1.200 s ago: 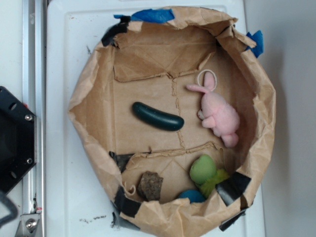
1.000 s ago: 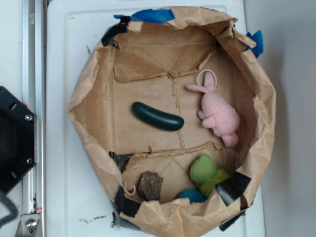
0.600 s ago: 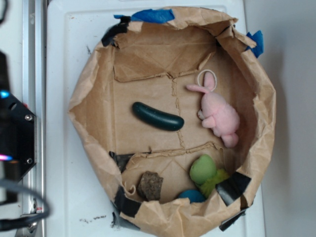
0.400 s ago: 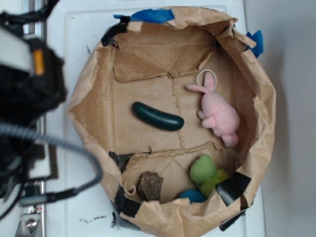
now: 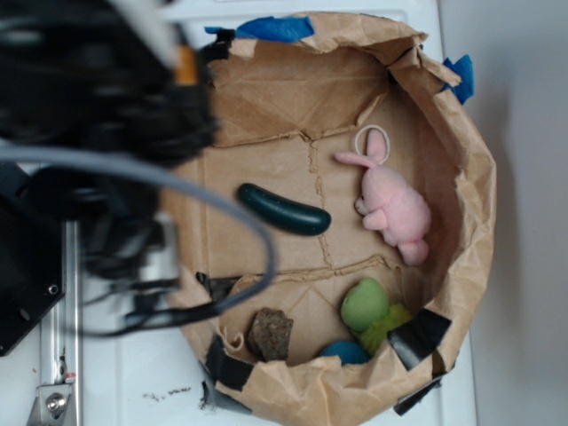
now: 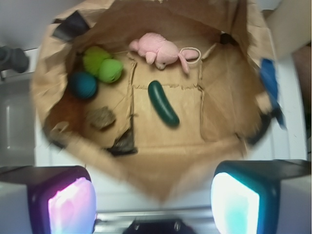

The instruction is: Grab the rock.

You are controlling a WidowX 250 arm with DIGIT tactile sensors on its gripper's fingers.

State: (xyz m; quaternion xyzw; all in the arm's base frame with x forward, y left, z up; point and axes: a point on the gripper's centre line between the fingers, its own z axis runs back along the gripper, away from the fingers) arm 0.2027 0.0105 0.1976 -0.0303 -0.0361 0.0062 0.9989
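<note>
Brown speckled rock (image 5: 270,334), rough, angular, lying on paper floor (image 5: 266,169).

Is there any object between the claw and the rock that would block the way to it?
The small dark brown rough rock lies uncovered on the brown paper bag's floor. Nothing rises between it and the open claw. The blue ball sits close beside the rock without covering it.

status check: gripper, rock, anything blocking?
Gripper open, empty, above the bag's rim. Rock untouched on the paper bag floor, in a corner. Blue ball and green ball nearby but apart; nothing on top.
</note>
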